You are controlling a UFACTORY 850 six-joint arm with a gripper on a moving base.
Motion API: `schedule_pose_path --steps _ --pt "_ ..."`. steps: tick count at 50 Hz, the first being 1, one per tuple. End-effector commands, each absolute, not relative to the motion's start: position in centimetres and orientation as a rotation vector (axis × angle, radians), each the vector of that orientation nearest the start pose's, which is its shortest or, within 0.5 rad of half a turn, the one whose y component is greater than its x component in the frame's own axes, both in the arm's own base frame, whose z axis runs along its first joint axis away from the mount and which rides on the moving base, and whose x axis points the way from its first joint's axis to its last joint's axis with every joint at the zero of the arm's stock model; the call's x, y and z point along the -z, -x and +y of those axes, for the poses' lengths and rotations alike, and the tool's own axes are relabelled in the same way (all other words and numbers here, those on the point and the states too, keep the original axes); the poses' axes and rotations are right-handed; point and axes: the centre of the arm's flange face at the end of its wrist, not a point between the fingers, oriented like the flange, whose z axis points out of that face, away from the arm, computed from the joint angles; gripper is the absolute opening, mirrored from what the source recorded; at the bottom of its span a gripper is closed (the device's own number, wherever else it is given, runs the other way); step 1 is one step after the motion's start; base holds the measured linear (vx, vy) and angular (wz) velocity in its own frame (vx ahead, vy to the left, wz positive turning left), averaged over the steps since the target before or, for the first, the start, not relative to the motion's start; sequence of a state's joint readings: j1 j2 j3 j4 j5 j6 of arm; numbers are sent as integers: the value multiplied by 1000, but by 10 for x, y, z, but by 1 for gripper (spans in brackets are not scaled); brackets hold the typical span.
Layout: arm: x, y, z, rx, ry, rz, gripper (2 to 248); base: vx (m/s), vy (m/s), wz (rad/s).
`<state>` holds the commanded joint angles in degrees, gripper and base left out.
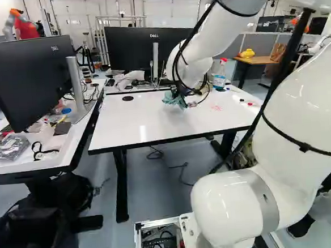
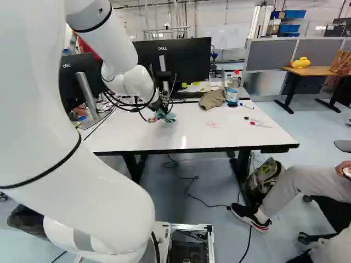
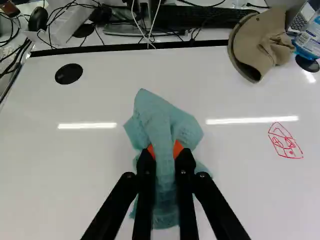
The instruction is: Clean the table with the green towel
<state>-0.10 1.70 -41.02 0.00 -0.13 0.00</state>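
Note:
In the left base view my gripper (image 1: pixel 180 95) is low over the back half of the white table (image 1: pixel 126 127). The green towel (image 1: pixel 172 99) hangs bunched below it. Seen from the wrist, the gripper (image 3: pixel 165 154) is shut on the towel (image 3: pixel 160 117), its orange pads pressing folds from both sides. Cloth spreads ahead of and under the fingers; whether it touches the tabletop, I cannot tell. A red drawing (image 3: pixel 285 141) is on the table, apart from the towel.
A beige cap (image 2: pixel 212 99) and a spray bottle (image 2: pixel 232 90) stand at the table's back edge. Markers (image 2: pixel 260 124) lie near its right side in the right base view. Monitors (image 1: pixel 143 52) rise behind; a cluttered desk (image 1: pixel 48 157) adjoins. A seated person's leg (image 2: pixel 296 178) is right of the table.

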Motion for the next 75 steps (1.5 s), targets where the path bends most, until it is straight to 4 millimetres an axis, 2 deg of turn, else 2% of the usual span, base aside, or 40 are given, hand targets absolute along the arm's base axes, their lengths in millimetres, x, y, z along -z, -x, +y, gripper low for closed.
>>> schedule_pose_path --steps 51,75 --pt "-416 -471 -1 950 2995 3 50 0 0 0" --pt "-414 -467 -1 875 3018 3 50 0 0 0"
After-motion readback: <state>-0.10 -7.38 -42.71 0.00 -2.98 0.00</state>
